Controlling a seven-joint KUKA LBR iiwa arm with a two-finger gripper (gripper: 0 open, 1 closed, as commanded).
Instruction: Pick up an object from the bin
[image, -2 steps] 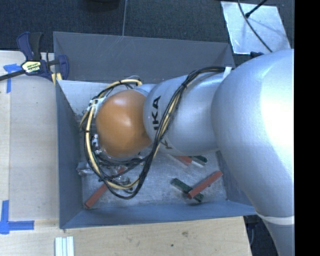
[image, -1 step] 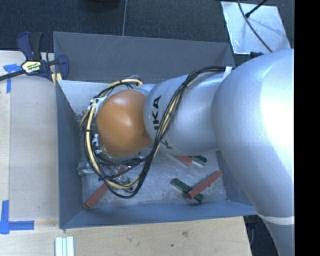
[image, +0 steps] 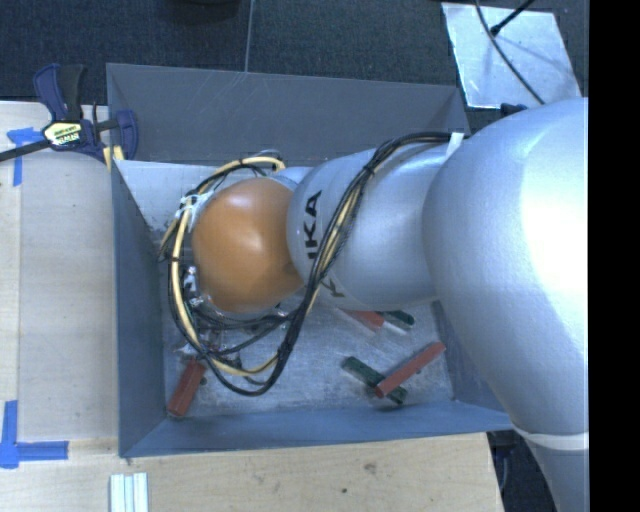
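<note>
Arm (image: 400, 230) over grey bin's (image: 140, 300) left half.
Casing reads "KA"; tool state cannot be told; reddish stick (image: 185, 388) lies near orange cover (image: 240, 245).

A reddish-brown stick-like piece (image: 184, 389) lies tilted in the near-left corner of the bin (image: 140, 320), its upper end just beside the robot's cables (image: 250, 378). Further right, a red bar (image: 412, 366) lies slantwise against a dark green piece (image: 364, 374) (the two touching). Behind them a second red-and-green piece (image: 381, 320) lies partly under the arm (image: 400, 230).
</note>
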